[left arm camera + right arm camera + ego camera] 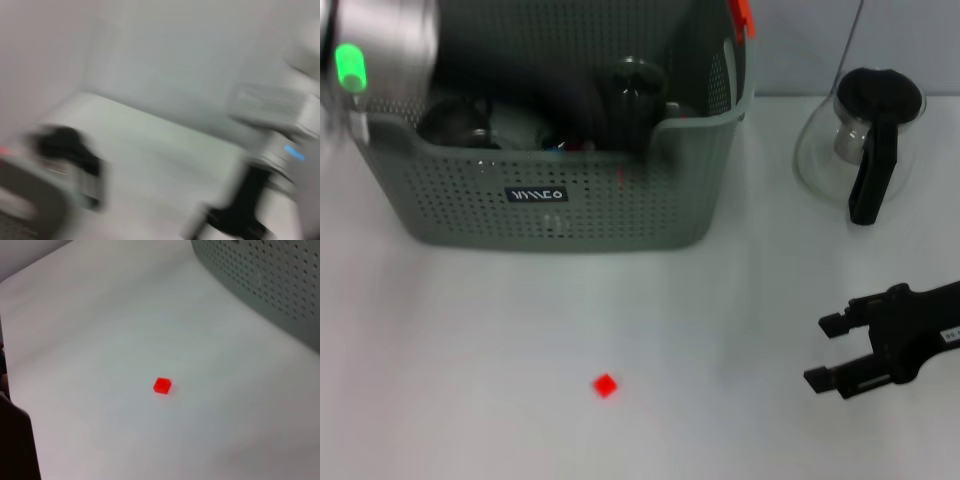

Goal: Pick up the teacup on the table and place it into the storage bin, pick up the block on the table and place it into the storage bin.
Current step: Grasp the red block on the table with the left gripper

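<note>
Right gripper (822,351) agape near one block (605,385); bin contents perhaps cups.

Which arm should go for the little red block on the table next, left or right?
Left, likely. The right end effector is open, low over the table, facing the red block, which its wrist camera sees clearly, but it is holding still. The left arm is up over the storage bin, already moving, its jaws opening.

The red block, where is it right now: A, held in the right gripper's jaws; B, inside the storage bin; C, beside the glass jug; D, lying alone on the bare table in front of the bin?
D: the red block lies alone on the table, nearer the robot than the storage bin, and the right gripper stands apart with open, empty jaws.
</note>
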